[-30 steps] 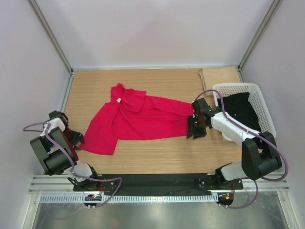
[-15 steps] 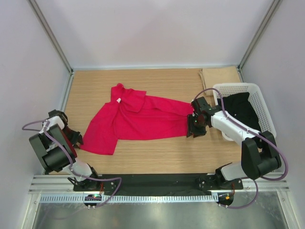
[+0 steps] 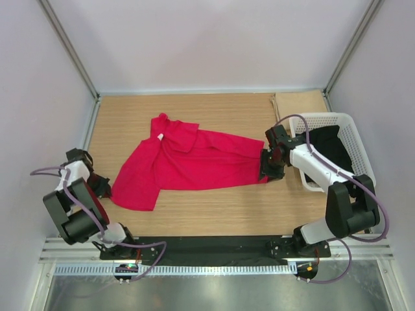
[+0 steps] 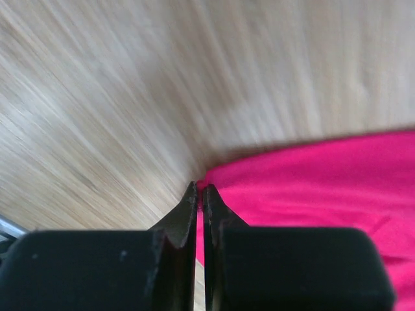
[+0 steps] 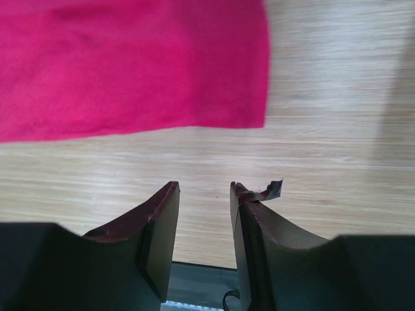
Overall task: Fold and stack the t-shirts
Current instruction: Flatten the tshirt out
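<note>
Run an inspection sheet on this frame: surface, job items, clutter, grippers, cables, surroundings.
Surface: wooden table, flat, wood grain showing.
Job's things: one red t-shirt, spread out and unfolded, rumpled near the collar; no stack yet.
Clutter: white basket at the right edge with dark cloth inside; tan cloth at the far right corner.
Grippers: left gripper shut, apparently pinching the shirt's near-left corner; right gripper open over bare wood, just short of the shirt's edge.
Cables: a purple cable loops off the left arm, another off the right; neither lies on the shirt.
Surroundings: white walls, metal frame posts; nothing else seen.
</note>
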`<state>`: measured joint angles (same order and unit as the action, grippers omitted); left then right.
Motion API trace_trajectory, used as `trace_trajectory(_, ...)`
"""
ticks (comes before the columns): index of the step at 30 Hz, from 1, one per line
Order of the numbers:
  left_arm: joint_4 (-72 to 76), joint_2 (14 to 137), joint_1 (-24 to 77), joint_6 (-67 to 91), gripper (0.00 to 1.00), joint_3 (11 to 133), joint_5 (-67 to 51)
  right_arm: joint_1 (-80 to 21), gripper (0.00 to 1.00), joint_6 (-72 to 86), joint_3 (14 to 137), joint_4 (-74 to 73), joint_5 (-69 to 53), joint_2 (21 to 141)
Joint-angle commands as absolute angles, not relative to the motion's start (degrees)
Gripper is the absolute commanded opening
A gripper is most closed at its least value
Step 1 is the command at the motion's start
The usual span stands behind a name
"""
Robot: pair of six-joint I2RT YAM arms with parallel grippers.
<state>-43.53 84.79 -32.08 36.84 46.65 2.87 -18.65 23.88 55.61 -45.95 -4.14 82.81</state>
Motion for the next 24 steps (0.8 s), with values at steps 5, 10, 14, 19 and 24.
trace_trajectory(5,-42.5,75.0,-26.8,37.4,0.0,46.3,-3.2,-12.0,0.42,29.3,54.1,-41.3,-3.4,84.6)
trace_trajectory(10,-43.4,71.9,-25.1,36.8,0.0,47.5,-5.6,-12.0,0.48,34.3,52.2,-36.5,-5.5,89.4)
trace_trajectory(14,-43.4,71.3,-23.9,37.0,0.0,47.8,-5.8,-12.0,0.5,38.2,49.7,-33.1,-5.4,89.9)
trace_trajectory(19,-42.8,72.5,-22.3,37.2,0.0,49.0,-6.2,-12.0,0.49,40.1,49.7,-32.4,3.2,90.4)
trace_trajectory(24,-42.5,73.7,-22.1,38.2,0.0,49.9,-7.6,-12.0,0.5,42.5,51.7,-34.1,3.7,93.8)
